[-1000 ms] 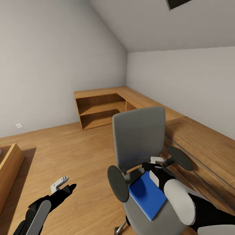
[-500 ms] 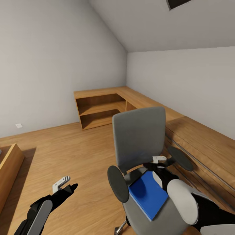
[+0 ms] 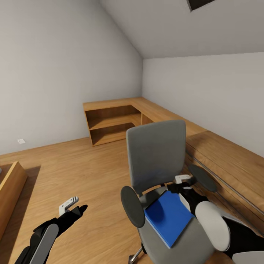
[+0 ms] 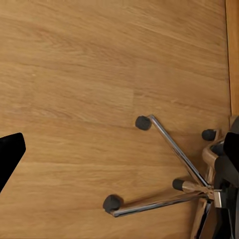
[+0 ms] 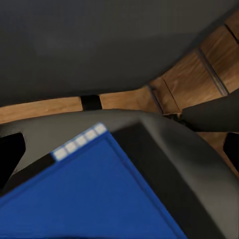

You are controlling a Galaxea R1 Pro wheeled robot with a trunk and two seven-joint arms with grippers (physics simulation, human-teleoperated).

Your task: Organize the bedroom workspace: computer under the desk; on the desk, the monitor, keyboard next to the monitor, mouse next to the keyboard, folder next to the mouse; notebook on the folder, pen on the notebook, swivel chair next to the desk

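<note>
The grey swivel chair (image 3: 156, 154) stands on the plank floor with its tall back facing the corner. The bright blue folder (image 3: 168, 216) lies flat on its seat. My right gripper (image 3: 182, 182) hovers open over the folder's far corner, beside the chair's right armrest (image 3: 202, 178). The right wrist view looks down on the folder (image 5: 89, 199) and the seat (image 5: 169, 159), with my right gripper (image 5: 119, 149) spread wide and nothing between its fingers. My left gripper (image 3: 72, 207) hangs open over bare floor left of the chair. The left wrist view shows the chair's star base (image 4: 164, 194) beside my left gripper (image 4: 119, 154).
A low light-wood cabinet (image 3: 113, 121) with open shelves runs along the far walls into the corner. It continues as a wooden ledge (image 3: 227, 161) close behind the chair on the right. Another wooden piece (image 3: 11, 183) sits at the left edge. A skylight (image 3: 200, 3) is overhead.
My right gripper has slid to the right over the folder, toward the right armrest, uncovering more of the blue surface. The left gripper has barely shifted.
</note>
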